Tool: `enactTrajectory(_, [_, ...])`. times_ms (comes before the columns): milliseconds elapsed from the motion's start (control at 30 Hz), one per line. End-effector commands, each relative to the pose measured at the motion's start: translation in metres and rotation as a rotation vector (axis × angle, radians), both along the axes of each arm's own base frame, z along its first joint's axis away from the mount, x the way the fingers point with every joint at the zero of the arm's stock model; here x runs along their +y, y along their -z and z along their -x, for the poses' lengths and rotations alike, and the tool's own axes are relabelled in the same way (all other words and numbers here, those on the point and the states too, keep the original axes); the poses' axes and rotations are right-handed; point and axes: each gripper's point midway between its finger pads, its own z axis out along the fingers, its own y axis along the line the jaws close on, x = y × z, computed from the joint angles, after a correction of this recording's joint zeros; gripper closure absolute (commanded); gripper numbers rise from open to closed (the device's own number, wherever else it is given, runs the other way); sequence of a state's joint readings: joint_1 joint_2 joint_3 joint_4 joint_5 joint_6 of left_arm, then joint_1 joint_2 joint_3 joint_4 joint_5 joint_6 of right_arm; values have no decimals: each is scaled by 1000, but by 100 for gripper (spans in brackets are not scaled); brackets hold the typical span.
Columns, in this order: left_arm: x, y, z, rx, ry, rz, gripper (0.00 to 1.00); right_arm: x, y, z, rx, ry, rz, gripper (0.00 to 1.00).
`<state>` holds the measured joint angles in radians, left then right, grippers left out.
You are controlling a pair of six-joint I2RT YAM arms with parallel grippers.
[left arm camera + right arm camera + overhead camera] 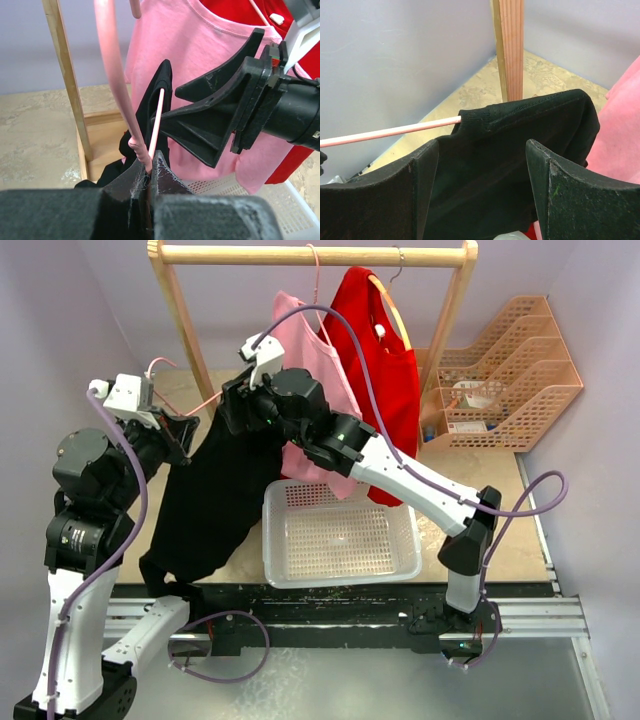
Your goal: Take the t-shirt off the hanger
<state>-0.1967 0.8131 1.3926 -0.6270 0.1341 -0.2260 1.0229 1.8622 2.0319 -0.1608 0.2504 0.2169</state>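
One pink hanger links both: your left gripper pinches it; your right gripper, spread, straddles the black t-shirt at its shoulder.

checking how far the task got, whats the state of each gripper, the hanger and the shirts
left gripper, shut on the pink hanger
right gripper, open, jaws either side of the black t-shirt's shoulder
pink hanger, off the rack, held up by the left gripper
black t-shirt, on the pink hanger, hanging down
pink shirt, hanging on the rack
red shirt, hanging on the rack
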Motion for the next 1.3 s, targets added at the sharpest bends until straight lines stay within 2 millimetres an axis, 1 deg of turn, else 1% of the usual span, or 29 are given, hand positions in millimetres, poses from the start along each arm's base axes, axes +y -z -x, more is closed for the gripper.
enactTrajectory(0, [-1, -21, -1, -81, 4, 34, 100, -19, -58, 12, -57, 25, -155, 27])
enactTrajectory(100, [-2, -20, -3, -78, 5, 35, 100, -22, -64, 15, -63, 21, -176, 27])
enactTrajectory(167, [-3, -20, -3, -79, 9, 37, 100, -21, -63, 13, -61, 25, -177, 27])
enactTrajectory(467, [-3, -23, 2, -88, 16, 40, 100, -4, -48, 4, -38, 23, -167, 28])
enactTrajectory(533, [-3, -23, 3, -89, 16, 42, 100, -3, -46, 1, -36, 38, -165, 28])
enactTrajectory(800, [-8, -25, 4, -95, 42, 53, 100, -10, -35, -10, -45, 111, -136, 29])
enactTrajectory(967, [-8, -25, 7, -97, 45, 56, 100, -17, -32, -16, -56, 160, -121, 35])
enactTrajectory(1133, [-7, -27, 9, -102, 42, 56, 100, -19, -26, -18, -57, 170, -101, 39])
enactTrajectory(1267, [-5, -26, 8, -97, 34, 53, 100, -19, -21, -18, -52, 174, -90, 47])
